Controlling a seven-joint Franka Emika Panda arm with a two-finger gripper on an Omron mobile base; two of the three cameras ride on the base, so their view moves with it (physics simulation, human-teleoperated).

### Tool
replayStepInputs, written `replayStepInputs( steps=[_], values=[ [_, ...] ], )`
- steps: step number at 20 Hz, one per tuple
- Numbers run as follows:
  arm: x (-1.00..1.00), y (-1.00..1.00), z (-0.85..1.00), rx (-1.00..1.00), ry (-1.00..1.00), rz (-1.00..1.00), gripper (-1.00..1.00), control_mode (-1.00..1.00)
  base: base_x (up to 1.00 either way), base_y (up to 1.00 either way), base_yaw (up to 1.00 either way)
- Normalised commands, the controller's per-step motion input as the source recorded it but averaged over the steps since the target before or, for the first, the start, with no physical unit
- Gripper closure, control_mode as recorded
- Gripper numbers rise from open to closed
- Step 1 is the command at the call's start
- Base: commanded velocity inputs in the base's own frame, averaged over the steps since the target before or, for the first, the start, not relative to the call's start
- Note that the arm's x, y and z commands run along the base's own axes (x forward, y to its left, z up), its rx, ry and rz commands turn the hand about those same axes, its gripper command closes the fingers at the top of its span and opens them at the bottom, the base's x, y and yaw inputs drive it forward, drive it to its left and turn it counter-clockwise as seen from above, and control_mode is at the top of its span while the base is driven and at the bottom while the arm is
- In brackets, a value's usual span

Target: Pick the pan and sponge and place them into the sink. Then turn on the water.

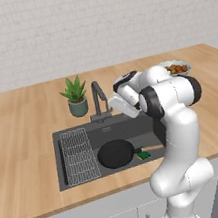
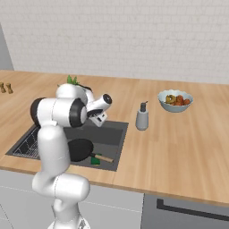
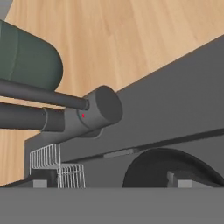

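Observation:
The black pan (image 1: 116,154) lies in the dark sink (image 1: 59,160), its wooden handle pointing right. The yellow-and-green sponge (image 1: 143,154) rests beside that handle in the basin. From the right base view the pan (image 2: 80,149) and sponge (image 2: 95,160) sit at the front of the sink (image 2: 114,134). My gripper (image 1: 114,106) hovers open and empty over the sink's back edge, just right of the faucet (image 1: 99,99). In the hand view my gripper (image 3: 109,183) faces the faucet's base (image 3: 103,109), with the pan (image 3: 175,168) below. The water is out of view.
A potted plant (image 1: 76,96) stands left of the faucet. The wire rack (image 1: 79,156) fills the sink's left side. A soap dispenser (image 2: 142,117) stands right of the sink, with a bowl of food (image 2: 175,100) farther back. Small shakers (image 2: 5,87) stand far left.

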Motion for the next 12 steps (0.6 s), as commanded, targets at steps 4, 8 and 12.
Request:
replayStepInputs(
  steps=[4,8,12],
  values=[
    [0.33,0.09,-0.06,0.02,0.0,-0.02,-1.0,-1.0,0.0,0.0,0.0],
    [0.34,0.08,-0.1,0.0,0.0,-0.02,-1.0,-1.0,0.0,0.0,0.0],
    [0.37,0.09,-0.15,0.0,0.0,-0.02,-1.0,-1.0,0.0,0.0,0.0]
  ],
)
